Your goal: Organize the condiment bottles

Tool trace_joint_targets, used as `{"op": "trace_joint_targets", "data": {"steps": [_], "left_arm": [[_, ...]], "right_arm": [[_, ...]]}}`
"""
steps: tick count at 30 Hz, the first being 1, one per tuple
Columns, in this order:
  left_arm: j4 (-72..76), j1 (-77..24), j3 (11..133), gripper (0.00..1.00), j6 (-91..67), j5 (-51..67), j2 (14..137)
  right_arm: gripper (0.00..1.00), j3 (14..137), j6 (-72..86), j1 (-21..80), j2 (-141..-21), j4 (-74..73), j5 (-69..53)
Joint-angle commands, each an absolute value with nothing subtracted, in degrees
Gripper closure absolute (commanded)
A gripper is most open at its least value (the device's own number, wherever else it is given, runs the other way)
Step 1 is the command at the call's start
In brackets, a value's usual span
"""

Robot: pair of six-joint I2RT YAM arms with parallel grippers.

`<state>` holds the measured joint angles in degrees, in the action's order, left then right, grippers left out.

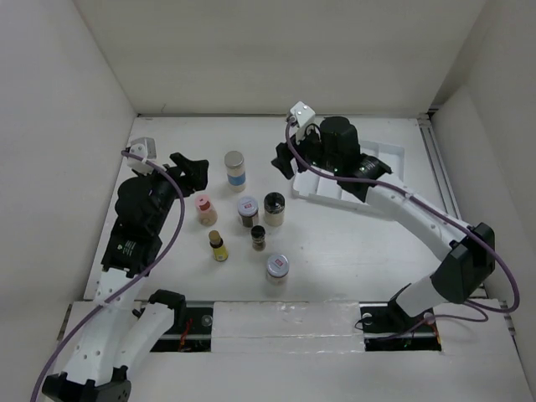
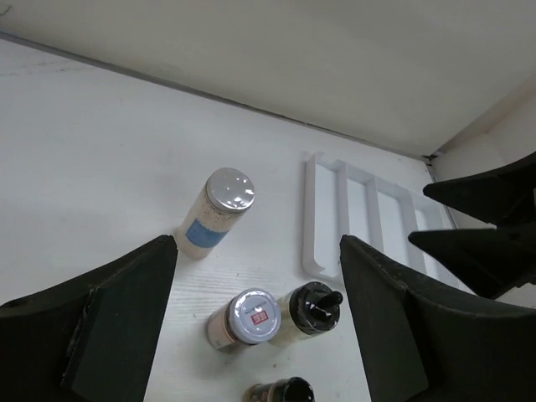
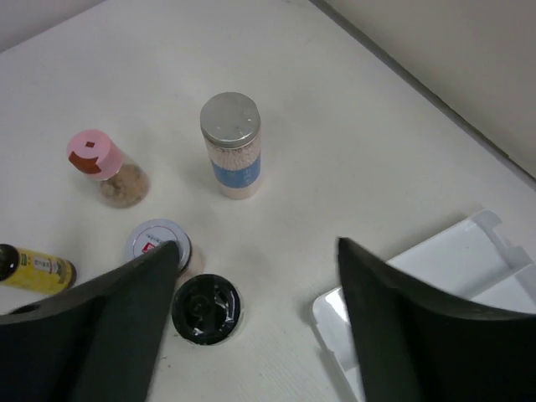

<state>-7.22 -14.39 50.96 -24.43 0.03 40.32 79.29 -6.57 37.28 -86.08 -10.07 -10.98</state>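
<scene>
Seven condiment bottles stand left of centre on the table. They are a silver-lidded jar with a blue label [image 1: 234, 168], a pink-lidded jar [image 1: 204, 208], a red-and-white-lidded jar [image 1: 248, 210], a dark-lidded jar [image 1: 274, 208], a small yellow bottle [image 1: 218, 245], a small dark jar [image 1: 259, 238] and a silver-lidded jar [image 1: 277, 268]. My left gripper [image 1: 191, 168] is open and empty, left of the blue-label jar [image 2: 216, 211]. My right gripper [image 1: 285, 159] is open and empty, above the table between the blue-label jar [image 3: 232, 142] and the tray. The dark-lidded jar [image 3: 205, 308] sits just below its left finger.
A white ridged tray [image 1: 378, 161] lies at the back right under the right arm; it also shows in the left wrist view [image 2: 322, 218] and the right wrist view [image 3: 444, 268]. White walls close the table at the back and both sides.
</scene>
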Motion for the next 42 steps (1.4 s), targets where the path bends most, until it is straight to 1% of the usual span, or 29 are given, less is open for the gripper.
{"op": "trace_joint_targets", "data": {"steps": [1,2,3,4,5,6,7,8,9,10,11,12,13,14,15,16,20,24,26,32,35,38,39,40,41,42], "left_arm": [[-4.92,-14.06,50.63,0.25,-23.20,0.09,38.33],[-4.92,-14.06,50.02,0.25,-23.20,0.09,38.32],[-4.92,-14.06,50.01,0.27,-23.20,-0.87,38.32],[-4.92,-14.06,50.01,0.32,-23.20,-0.88,38.32],[-5.44,-14.06,50.01,0.38,-23.20,-0.88,38.32],[-5.45,-14.06,50.01,0.69,-23.20,-0.88,38.32],[-5.45,-14.06,50.01,0.81,-22.59,-0.88,38.32],[-4.84,-14.06,50.01,0.89,-22.59,-0.88,38.32],[-4.83,-14.06,50.01,0.91,-22.59,-0.88,38.32],[-4.83,-14.06,50.01,0.86,-22.59,-1.40,39.10],[-5.62,-14.06,50.01,0.80,-23.20,-1.41,39.72],[-5.62,-14.06,50.01,0.69,-23.20,-1.41,39.73],[-5.62,-14.06,50.01,0.55,-23.20,-1.93,39.73],[-5.62,-14.06,50.01,0.36,-23.20,-1.93,39.73],[-5.62,-14.06,50.01,0.30,-23.20,-2.46,39.73],[-5.62,-14.06,50.01,0.27,-23.20,-2.46,39.73],[-5.81,-14.06,50.54,0.18,-23.20,-2.46,39.73],[-5.80,-13.54,50.54,0.18,-23.20,-1.94,40.34],[-5.80,-13.54,50.54,0.18,-23.20,-1.93,40.34],[-5.80,-13.54,50.54,0.18,-23.20,-0.71,40.87],[-5.27,-13.54,50.54,0.18,-23.20,-0.70,40.87],[-5.27,-13.54,50.54,0.18,-23.20,-0.18,40.87],[-5.27,-13.54,50.54,0.18,-23.20,-0.18,40.87],[-5.27,-13.54,50.54,0.18,-23.20,-0.18,40.87],[-5.27,-13.54,50.54,0.18,-23.20,-0.18,40.87],[-5.27,-13.54,50.54,0.18,-23.20,-0.18,40.87]], "right_arm": [[0.29,83.49,-7.03,38.41,-88.06,-6.68,-11.60],[0.45,83.50,-7.03,38.41,-88.07,-6.68,-11.60],[0.68,83.50,-7.03,38.41,-88.68,-6.16,-12.12],[0.91,84.19,-7.03,38.93,-88.68,-6.15,-12.13],[0.94,84.20,-7.03,38.94,-90.33,-6.15,-12.13],[0.94,84.98,-7.03,38.94,-90.96,-6.15,-12.65],[0.93,84.99,-7.03,38.94,-91.58,-6.15,-13.53],[0.73,85.51,-7.03,39.54,-92.89,-6.15,-13.54],[0.57,86.04,-7.03,39.55,-93.60,-6.15,-14.41],[0.42,86.04,-7.03,40.07,-94.39,-6.15,-15.02],[0.19,86.74,-7.03,40.08,-95.18,-6.15,-15.03],[0.11,87.27,-7.03,40.77,-96.93,-6.15,-15.03],[0.05,87.28,-7.64,40.78,-97.90,-7.37,-15.03],[0.00,88.84,-7.65,40.78,-98.78,-7.90,-15.03],[0.00,89.38,-7.65,40.78,-100.70,-7.91,-15.03],[0.00,89.91,-7.65,40.78,-101.77,-7.91,-15.99],[0.00,96.14,-8.35,41.83,-108.62,-11.68,-18.72],[0.00,102.03,-9.40,42.36,-115.21,-12.22,-18.72],[0.00,106.86,-9.40,42.36,-119.59,-13.26,-17.85],[0.00,113.89,-8.79,41.84,-127.25,-11.95,-19.33],[0.00,115.31,-8.09,41.84,-130.25,-9.06,-20.83],[0.12,114.62,-5.19,41.84,-131.31,-2.92,-18.91],[0.26,112.70,-4.40,41.84,-131.31,-0.64,-18.90],[0.35,111.72,-3.00,41.84,-130.70,1.73,-17.94],[0.42,111.01,-2.47,41.84,-129.91,5.24,-16.97],[0.48,111.01,-2.46,41.84,-129.90,6.67,-16.44]]}}
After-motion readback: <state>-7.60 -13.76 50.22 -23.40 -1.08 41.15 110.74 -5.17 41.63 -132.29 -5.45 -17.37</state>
